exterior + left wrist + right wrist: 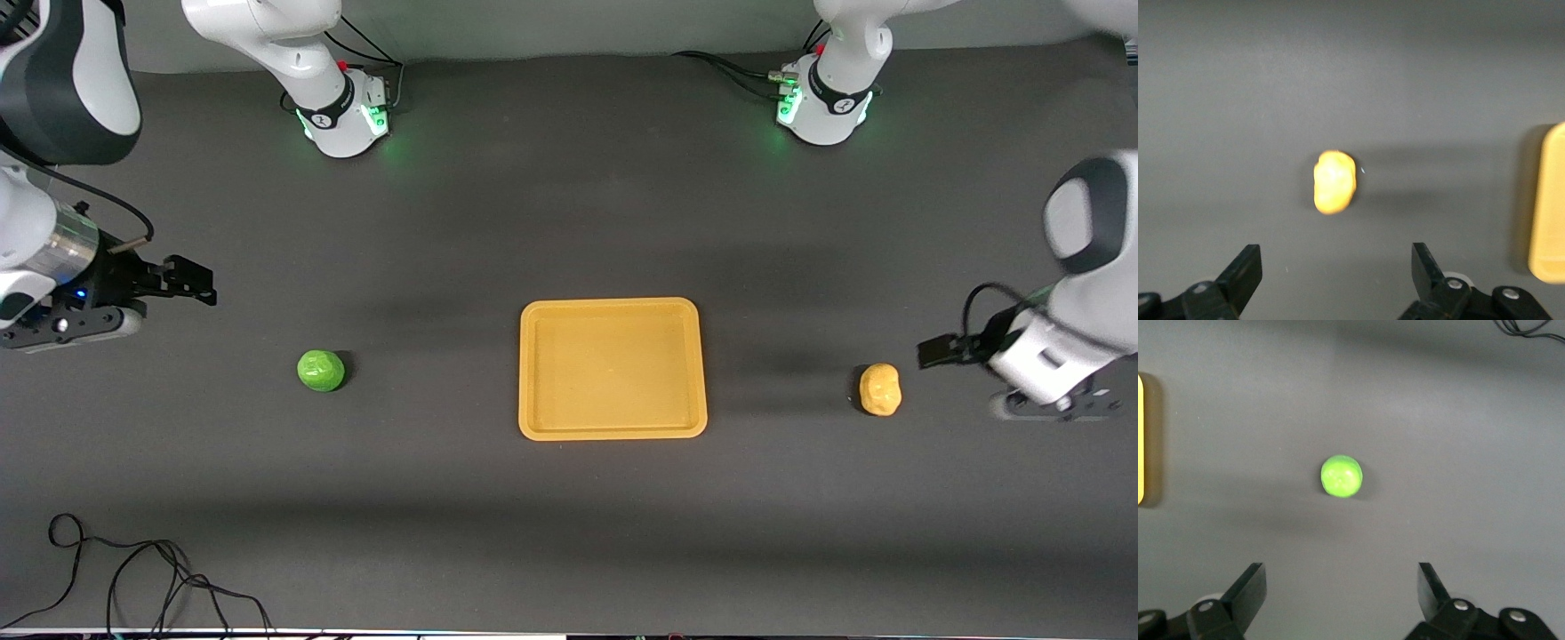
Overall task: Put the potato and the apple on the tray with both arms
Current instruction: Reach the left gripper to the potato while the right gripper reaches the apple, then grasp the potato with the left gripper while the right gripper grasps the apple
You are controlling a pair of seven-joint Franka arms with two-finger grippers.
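Tray (613, 431) mid-table; apple (321, 370) twd right arm's end, potato (880, 389) twd left arm's. Left gripper (1337, 270) above table by potato, right gripper (1341, 587) above table by apple; both w/ fingers spread, holding nothing.

Left arm: you have it reaching in at its own end of the table, wrist high, left gripper (1331, 280) up in the air, fingers spread wide. Right arm: you hold it likewise at its end, right gripper (1341, 600) aloft, fingers wide apart.
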